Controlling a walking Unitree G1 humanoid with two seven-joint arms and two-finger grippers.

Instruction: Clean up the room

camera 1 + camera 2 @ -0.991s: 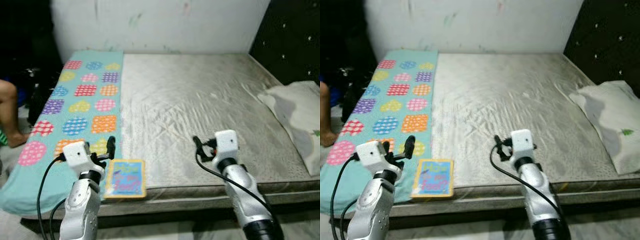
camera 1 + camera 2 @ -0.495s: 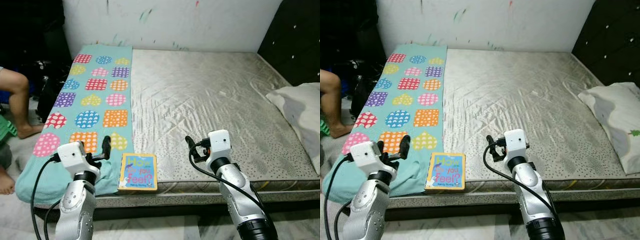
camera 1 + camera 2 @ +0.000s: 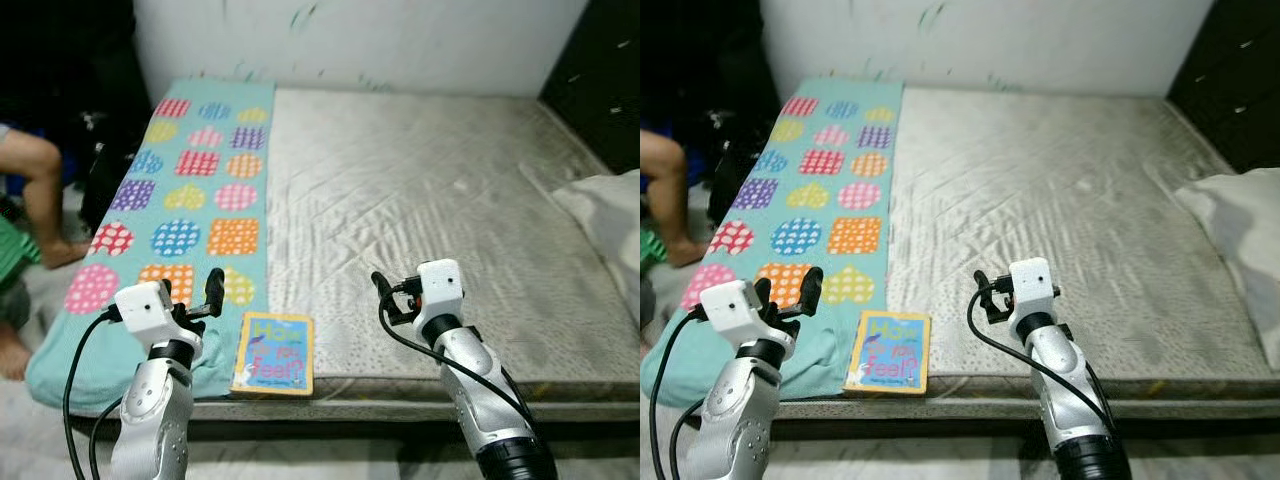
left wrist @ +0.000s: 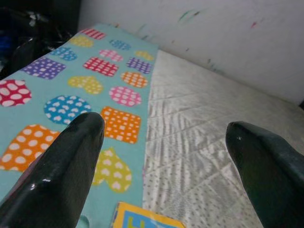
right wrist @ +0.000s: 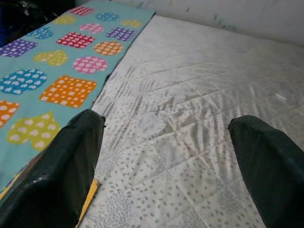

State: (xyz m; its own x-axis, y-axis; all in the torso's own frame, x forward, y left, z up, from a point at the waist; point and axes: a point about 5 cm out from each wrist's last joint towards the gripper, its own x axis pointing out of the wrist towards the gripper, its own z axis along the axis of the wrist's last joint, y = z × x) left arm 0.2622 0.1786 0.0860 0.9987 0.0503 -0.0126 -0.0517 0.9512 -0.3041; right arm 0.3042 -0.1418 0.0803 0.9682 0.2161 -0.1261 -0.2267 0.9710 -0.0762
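- Bedroom scene: grey mattress (image 3: 430, 210) against a scribbled white wall (image 3: 360, 40), teal patterned blanket (image 3: 190, 190) down its left strip, dark headboard on the right.
- Compared with a second ago the whole view has slid and come closer; the camera moved, the things did not. Book (image 3: 272, 353) sat at the same near edge of the mattress then too.
- Left pincer (image 3: 205, 297) is raised over the blanket's near end, fingers spread wide and holding nothing; the book lies just beside it, to its right and slightly nearer the robot.
- Right pincer (image 3: 385, 298) hovers over bare mattress, also released and empty; the book is off to its left, apart from it.
- White pillow (image 3: 610, 215) sits far to the right of the right pincer, partly cut by the frame edge.
- A person's legs (image 3: 40, 200) show beside the bed, well left of the left pincer.
- Judgement: nothing is grasped yet; the closer, squarer stance suggests the robot is lining up on the book as the first item to tidy. Left pincer looks best placed; it would need to drop and shift right to reach it.
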